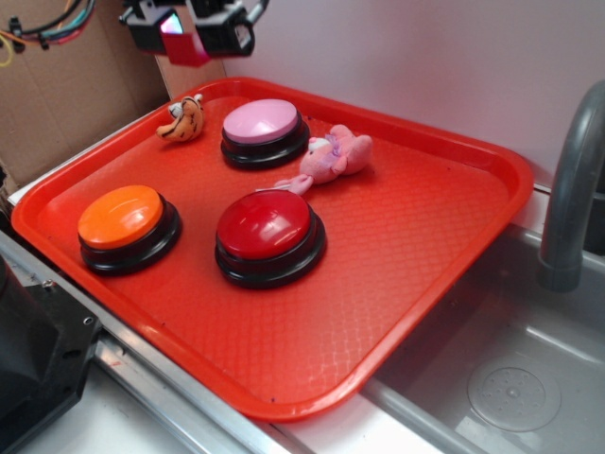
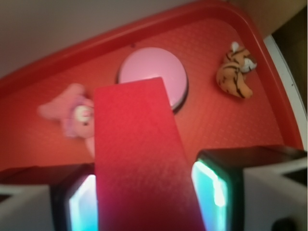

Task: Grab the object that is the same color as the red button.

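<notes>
Clamped between the gripper [image 2: 144,202] jaws, the red wedge block [image 2: 139,159] looks light, stiff, flat-faced (easy to pinch sidewise), raised above the tray's [image 1: 444,246] far-left corner.

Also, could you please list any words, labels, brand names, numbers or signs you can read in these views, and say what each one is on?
There is no readable text in either view.
The pink button, orange button and red button have plain domes.
The red block between the fingers of the gripper has bare faces.
The red tray, tiger toy and pink plush toy carry no lettering.
</notes>
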`<state>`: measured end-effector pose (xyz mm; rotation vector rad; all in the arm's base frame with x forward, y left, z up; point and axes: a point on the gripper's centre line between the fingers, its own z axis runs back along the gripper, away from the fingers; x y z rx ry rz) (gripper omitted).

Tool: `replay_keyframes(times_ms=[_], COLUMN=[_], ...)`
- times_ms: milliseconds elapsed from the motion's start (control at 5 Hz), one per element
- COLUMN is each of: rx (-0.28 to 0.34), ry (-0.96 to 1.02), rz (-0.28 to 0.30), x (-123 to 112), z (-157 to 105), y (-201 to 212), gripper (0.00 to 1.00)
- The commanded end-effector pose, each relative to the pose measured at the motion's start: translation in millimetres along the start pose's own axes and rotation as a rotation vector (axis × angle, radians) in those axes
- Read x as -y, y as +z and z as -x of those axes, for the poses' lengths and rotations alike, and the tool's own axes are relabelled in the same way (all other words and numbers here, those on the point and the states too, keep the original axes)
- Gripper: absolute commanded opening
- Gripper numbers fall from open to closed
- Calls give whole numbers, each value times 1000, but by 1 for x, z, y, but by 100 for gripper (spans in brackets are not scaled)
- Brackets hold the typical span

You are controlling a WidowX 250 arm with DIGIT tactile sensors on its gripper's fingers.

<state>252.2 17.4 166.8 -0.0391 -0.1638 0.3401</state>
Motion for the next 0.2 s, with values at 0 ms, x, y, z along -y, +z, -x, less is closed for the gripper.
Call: replay_keyframes(times_ms=[0], rx=[53], ry=[-26], rz=[73], x=[-4], z=[-16], y=[36], gripper=[0])
